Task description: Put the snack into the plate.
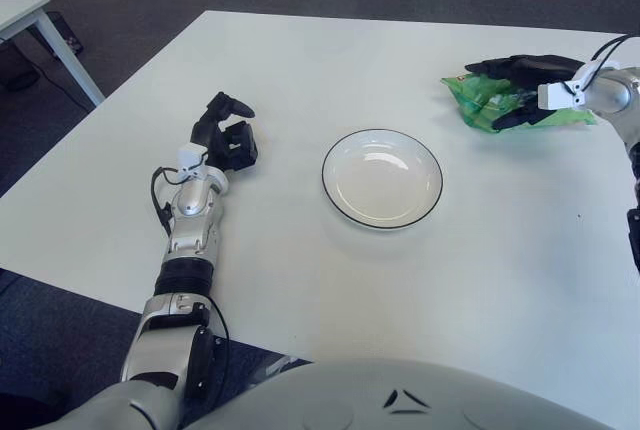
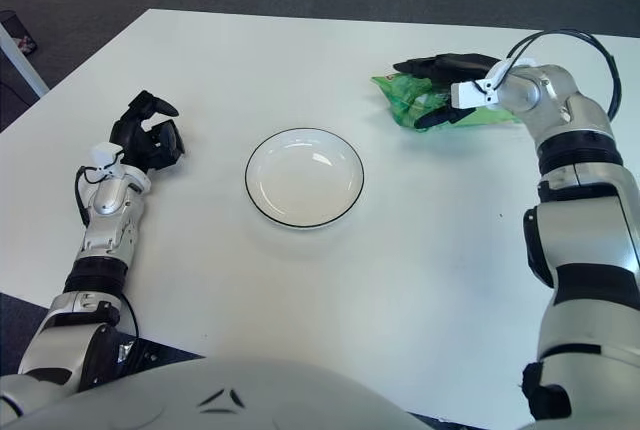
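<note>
You have one snack (image 2: 425,100), a crumpled green bag lying on the white table (image 2: 430,270) at about two o'clock from the plate (image 2: 304,177), well apart from it. Its long axis runs roughly nine-to-three across the table, with a pointed corner facing nine o'clock. There are pale markings on the wrapper, but you cannot read any writing or brand on it.

Your right hand (image 2: 447,85) is laid over the bag from the three o'clock side, its dark fingers (image 2: 440,67) stretched toward nine o'clock along the far edge while another dark finger sits against the near edge. They bracket the bag and touch it, yet you cannot tell whether the grip is actually closed.

There is one plate, round, white with a dark rim, holding nothing.

Your left hand (image 2: 148,137) shows at nine o'clock of the plate, well apart, fingers curled in on nothing.
</note>
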You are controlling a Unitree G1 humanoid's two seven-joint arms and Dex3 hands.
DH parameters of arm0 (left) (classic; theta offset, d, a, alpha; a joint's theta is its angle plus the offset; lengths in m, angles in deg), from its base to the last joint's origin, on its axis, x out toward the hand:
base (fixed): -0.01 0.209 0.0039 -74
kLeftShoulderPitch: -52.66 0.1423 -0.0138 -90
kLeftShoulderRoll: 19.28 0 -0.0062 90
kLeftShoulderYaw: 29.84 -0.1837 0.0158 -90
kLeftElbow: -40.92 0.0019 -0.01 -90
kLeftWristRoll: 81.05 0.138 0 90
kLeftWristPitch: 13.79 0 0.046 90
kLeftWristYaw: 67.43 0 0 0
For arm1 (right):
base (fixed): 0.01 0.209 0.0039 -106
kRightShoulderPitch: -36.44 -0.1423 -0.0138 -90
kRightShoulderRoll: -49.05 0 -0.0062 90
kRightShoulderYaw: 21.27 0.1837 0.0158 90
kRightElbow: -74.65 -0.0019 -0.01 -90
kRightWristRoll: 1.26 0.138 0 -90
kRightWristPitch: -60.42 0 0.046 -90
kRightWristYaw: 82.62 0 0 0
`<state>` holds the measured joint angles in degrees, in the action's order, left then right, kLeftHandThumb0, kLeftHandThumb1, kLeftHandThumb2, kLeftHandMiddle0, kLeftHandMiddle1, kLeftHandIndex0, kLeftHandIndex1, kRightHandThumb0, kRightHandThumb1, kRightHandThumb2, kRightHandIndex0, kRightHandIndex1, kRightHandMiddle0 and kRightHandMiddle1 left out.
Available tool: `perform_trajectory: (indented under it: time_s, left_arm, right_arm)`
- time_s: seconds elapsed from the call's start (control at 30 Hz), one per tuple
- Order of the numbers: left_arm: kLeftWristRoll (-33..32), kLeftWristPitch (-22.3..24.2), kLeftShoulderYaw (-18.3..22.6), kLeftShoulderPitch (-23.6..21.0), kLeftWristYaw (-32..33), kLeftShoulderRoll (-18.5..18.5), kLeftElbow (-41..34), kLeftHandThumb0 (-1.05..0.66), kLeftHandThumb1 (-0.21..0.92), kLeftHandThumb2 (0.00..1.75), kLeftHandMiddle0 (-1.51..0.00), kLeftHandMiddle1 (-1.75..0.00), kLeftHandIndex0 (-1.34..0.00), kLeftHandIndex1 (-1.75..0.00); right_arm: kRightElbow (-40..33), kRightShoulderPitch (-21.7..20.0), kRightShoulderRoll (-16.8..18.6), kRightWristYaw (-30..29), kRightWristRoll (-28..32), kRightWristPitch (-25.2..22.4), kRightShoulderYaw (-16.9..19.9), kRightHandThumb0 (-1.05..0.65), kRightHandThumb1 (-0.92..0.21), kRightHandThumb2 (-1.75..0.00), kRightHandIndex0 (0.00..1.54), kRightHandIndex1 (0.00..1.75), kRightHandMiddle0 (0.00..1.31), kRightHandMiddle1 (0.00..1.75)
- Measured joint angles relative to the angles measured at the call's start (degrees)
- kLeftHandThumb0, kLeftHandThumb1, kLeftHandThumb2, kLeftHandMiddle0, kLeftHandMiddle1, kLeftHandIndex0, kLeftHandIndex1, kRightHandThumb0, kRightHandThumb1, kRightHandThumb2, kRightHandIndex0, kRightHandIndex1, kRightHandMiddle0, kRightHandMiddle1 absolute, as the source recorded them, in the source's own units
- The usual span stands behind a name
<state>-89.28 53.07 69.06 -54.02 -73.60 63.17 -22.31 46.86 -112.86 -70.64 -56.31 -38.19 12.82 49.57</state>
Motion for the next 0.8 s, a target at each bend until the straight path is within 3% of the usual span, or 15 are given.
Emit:
perform_trajectory:
  time_s: [0.2, 0.33, 0.53, 0.8]
  left_arm:
    - [0.3, 0.0, -0.1, 0.0, 0.4, -0.2, -0.8, -0.44, 0.45, 1.15, -1.07, -1.75, -0.51, -1.75]
    - [0.3, 0.0, -0.2, 0.0, 0.5, -0.4, -1.4, -0.44, 0.45, 1.14, -1.08, -1.75, -0.50, -1.75]
    - [0.5, 0.0, -0.2, 0.1, 0.6, -0.5, -2.2, -0.44, 0.45, 1.14, -1.08, -1.75, -0.50, -1.75]
    - [1.9, 0.1, -0.4, 0.8, 2.1, -0.8, -4.5, -0.44, 0.45, 1.15, -1.07, -1.75, -0.51, -1.75]
  right_arm:
    - [3.4, -3.1, 0.4, 0.3, -0.6, -1.8, -1.9, -0.98, -0.85, -0.34, 0.00, 0.00, 0.00, 0.00]
    - [5.7, -5.4, 0.8, 0.8, -0.7, -4.5, -2.9, -0.95, -0.74, -0.55, 0.00, 0.00, 0.00, 0.00]
    - [9.0, -7.4, 1.9, 0.6, -1.0, -9.0, -4.4, -1.02, -0.88, -0.40, 0.00, 0.00, 0.00, 0.00]
    - [11.3, -7.5, 2.9, 3.3, -0.8, -12.6, -5.4, -1.05, -0.92, -0.54, 0.00, 0.00, 0.00, 0.00]
